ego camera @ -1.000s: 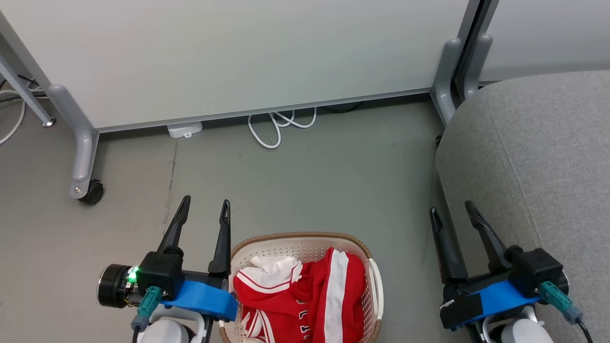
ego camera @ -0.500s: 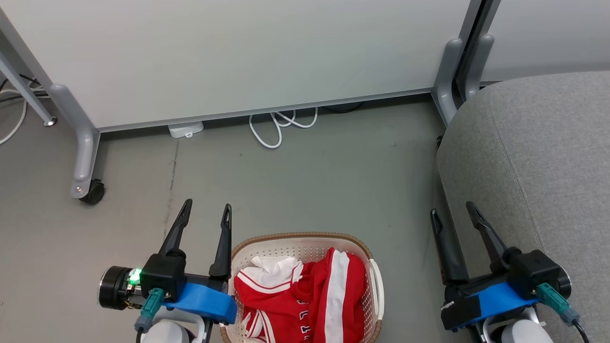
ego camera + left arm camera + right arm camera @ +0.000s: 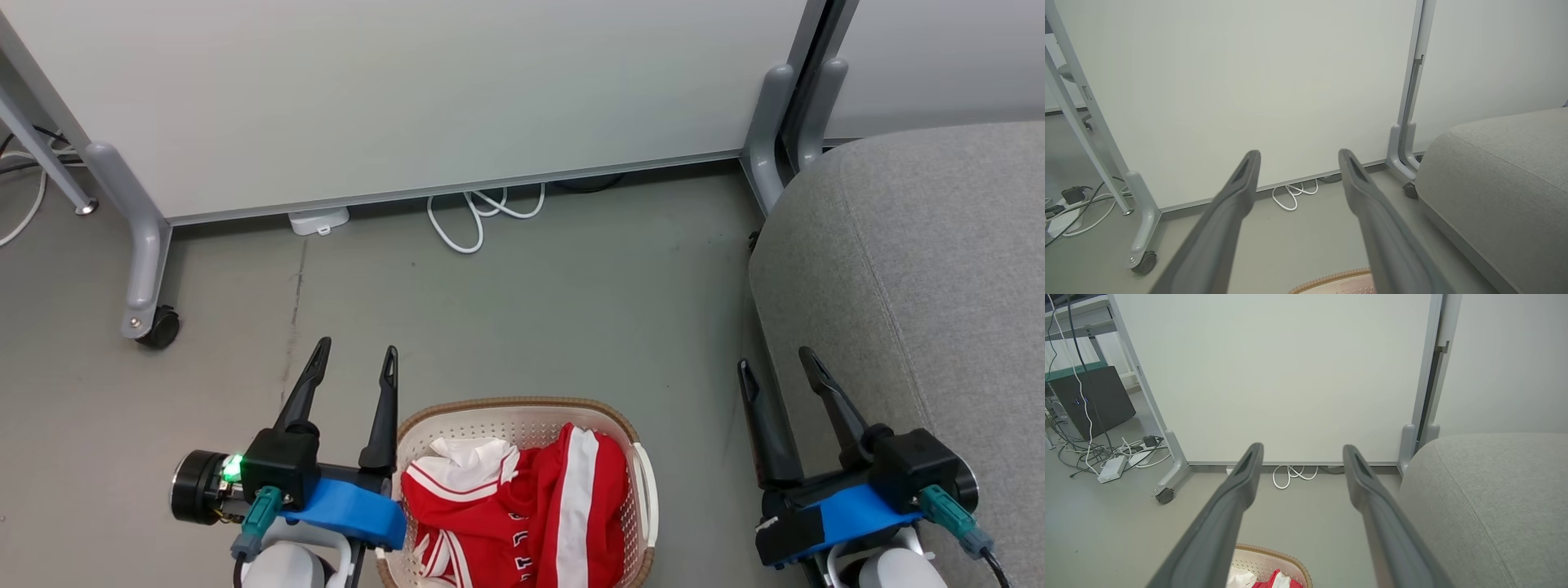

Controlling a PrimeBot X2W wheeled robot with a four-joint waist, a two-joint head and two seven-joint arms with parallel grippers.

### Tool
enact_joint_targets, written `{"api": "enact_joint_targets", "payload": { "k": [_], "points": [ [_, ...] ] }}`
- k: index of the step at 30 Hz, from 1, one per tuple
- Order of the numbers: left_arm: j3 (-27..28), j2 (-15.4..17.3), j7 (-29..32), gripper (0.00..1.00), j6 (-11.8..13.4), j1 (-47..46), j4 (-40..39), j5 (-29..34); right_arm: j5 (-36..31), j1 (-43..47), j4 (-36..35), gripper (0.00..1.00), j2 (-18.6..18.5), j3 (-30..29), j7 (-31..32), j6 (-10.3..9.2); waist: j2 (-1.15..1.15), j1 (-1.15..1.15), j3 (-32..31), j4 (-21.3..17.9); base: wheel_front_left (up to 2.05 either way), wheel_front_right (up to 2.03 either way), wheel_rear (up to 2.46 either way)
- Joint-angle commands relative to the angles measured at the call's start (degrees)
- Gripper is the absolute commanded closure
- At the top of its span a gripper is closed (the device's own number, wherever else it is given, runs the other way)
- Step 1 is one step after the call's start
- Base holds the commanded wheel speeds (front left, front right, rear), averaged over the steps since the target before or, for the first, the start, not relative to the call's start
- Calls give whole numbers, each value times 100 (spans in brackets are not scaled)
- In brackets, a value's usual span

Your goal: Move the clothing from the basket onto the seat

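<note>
Red clothing with white stripes and a white panel lies heaped in the white perforated basket with a brown rim, at the bottom middle of the head view. The grey fabric seat fills the right side. My left gripper hangs open just left of the basket, holding nothing. My right gripper is open between basket and seat, empty. The left wrist view shows the seat and the basket rim. In the right wrist view are the clothing, the basket and the seat.
A white partition on grey castered legs stands across the back. A looped white cable and a white adapter lie at its foot. Grey floor lies between partition and basket. Cables and a dark box sit far left.
Both grippers have held essentially still in the head view and stay open. The basket, clothing and seat have not moved.
</note>
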Motion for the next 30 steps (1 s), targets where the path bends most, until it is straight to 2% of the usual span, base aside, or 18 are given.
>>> {"api": "enact_joint_targets", "payload": {
  "k": [1,10,16,30],
  "points": [
    [-9,-9,-27,0,-18,-114,24,12,22,-38,9,0,-30,6,-30,3,0,0,20,-11,0,0,0],
    [-263,159,-23,0,-129,-682,485,201,36,-254,-78,0,-29,19,-28,3,0,0,394,-138,0,0,0],
    [-668,380,-23,0,-163,-1267,967,256,18,-476,-137,0,-29,13,-28,3,0,0,829,-258,0,0,0],
    [-2480,965,-23,0,-157,-2683,2358,-109,-72,-1150,-314,0,-27,-45,-26,3,0,0,2046,-532,0,0,0]
  ]
}}
